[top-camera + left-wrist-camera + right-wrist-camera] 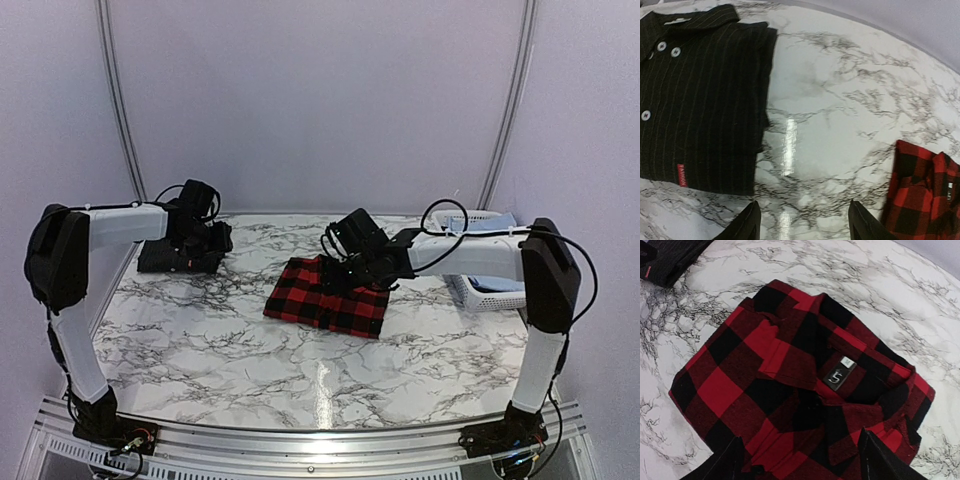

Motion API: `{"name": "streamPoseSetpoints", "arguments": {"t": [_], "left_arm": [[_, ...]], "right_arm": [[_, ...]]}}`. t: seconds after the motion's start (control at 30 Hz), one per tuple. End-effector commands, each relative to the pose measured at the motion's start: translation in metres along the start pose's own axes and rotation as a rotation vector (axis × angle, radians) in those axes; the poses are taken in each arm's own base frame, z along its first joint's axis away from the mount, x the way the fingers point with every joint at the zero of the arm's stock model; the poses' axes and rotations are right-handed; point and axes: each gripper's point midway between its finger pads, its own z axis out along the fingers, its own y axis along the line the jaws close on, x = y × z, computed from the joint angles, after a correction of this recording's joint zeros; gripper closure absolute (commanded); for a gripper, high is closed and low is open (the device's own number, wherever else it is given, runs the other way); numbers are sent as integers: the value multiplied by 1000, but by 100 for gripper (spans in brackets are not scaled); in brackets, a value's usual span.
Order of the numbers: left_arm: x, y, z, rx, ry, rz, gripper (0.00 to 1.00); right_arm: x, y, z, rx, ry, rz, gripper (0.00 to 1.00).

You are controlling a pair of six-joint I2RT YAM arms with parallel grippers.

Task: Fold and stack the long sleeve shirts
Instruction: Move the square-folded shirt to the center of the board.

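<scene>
The red-and-black plaid shirt [328,296] lies folded at the table's middle, its collar and black neck label [838,376] facing up. My right gripper [350,268] [800,467] hovers over its collar end, jaws open, nothing between them. The dark charcoal shirt [180,256] [695,95] lies folded at the far left, white buttons showing. Beside that shirt, my left gripper [205,236] [802,225] hangs open over bare marble. The plaid shirt's edge [925,195] shows at the right of the left wrist view.
A white slotted basket [486,288] stands at the table's right edge behind my right arm. A white marble table [250,350] carries everything. Grey curtain walls close in the back and sides.
</scene>
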Motion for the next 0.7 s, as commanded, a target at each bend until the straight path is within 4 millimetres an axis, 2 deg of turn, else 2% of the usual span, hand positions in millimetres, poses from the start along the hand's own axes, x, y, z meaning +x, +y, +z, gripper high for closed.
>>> {"name": "streamPoseSetpoints", "arguments": {"t": [0.0,0.1,0.23,0.43,0.67], "left_arm": [[18,44,6,-141,44,-11,40],[26,51,12,-167,64,1,46],[37,59,20,-193,88,-2,53],[49,67,36,-231,119,-34,54],[45,71,51,-268,101,-72,53]], "right_arm": [[11,36,12,-62,36,-28,26],[23,44,14,-79,57,-26,26],[35,41,12,-77,71,-17,25],[39,35,3,-69,61,-7,25],[34,24,-13,-38,21,9,25]]}}
